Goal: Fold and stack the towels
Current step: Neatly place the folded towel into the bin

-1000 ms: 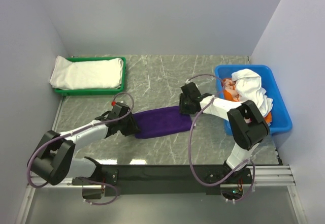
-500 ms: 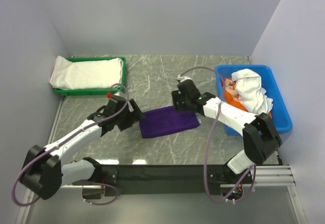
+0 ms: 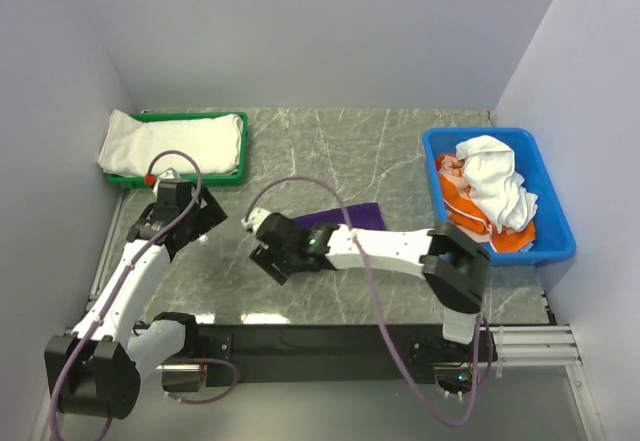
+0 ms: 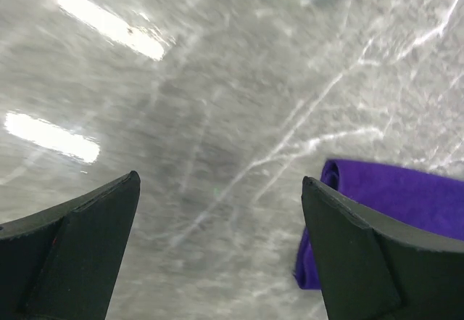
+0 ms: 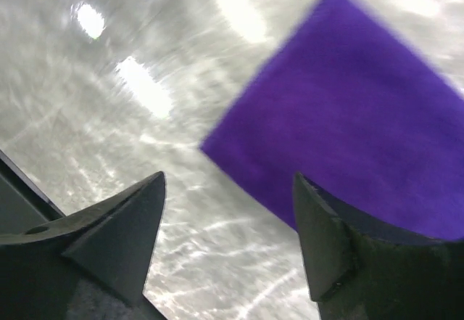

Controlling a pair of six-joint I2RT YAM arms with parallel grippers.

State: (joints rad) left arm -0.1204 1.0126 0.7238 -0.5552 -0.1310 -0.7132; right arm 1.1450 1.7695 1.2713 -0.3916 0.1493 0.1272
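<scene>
1. The deep purple towel (image 3: pixel 350 215) lies folded flat on the marbled table (image 3: pixel 330 151), near its middle. The right arm (image 3: pixel 380 248) stretches across the cloth's near edge.
2. The right gripper (image 5: pixel 228 178) hangs just off a corner of that towel at its left end, jaws spread with the cloth's corner showing between them. It grasps nothing.
3. The left gripper (image 4: pixel 217 182) hovers over bare table further left, apart from the cloth, jaws wide and empty. In its wrist view the purple fold shows just beyond one finger.
4. A white towel (image 3: pixel 170 144) rests folded in the green tray (image 3: pixel 175 178) at the far left corner.
5. At the right, a crumpled white towel (image 3: pixel 495 176) and an orange towel (image 3: pixel 510 236) sit heaped together, unfolded, in the blue bin (image 3: pixel 497 133).
</scene>
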